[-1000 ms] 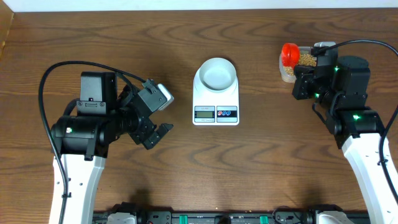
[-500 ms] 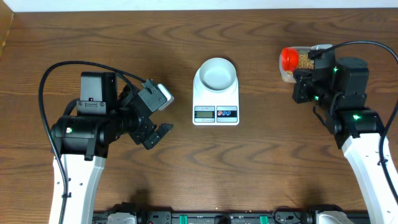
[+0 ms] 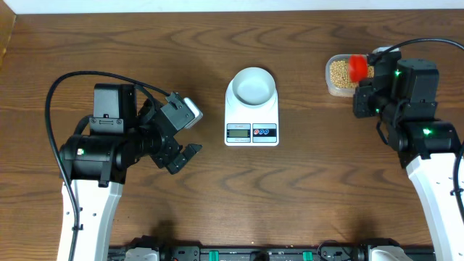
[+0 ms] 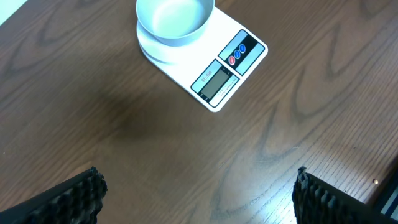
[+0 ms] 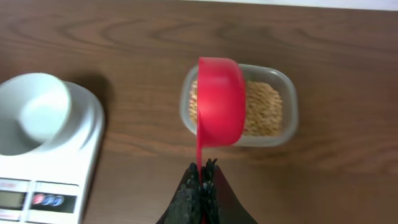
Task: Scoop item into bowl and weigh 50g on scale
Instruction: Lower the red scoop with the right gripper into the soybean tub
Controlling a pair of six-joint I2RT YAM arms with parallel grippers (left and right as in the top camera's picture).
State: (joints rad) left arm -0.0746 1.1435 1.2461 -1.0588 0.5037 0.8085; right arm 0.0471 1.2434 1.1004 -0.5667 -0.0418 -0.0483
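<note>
Overhead: left hand (image 3: 192, 132) spread wide, gripping nothing, left of scale (image 3: 251, 119) on counter (image 3: 304, 196). Left wrist: bowl (image 4: 175, 22) empty atop scale. Right wrist: right hand (image 5: 200, 186) pinching red scoop (image 5: 220, 102) above beans (image 5: 267, 109) in clear tub (image 5: 293, 106).

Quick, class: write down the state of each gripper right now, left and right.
Left gripper: open, holding nothing.
Right gripper: shut on the red scoop by its handle, above the bean tub.
</note>
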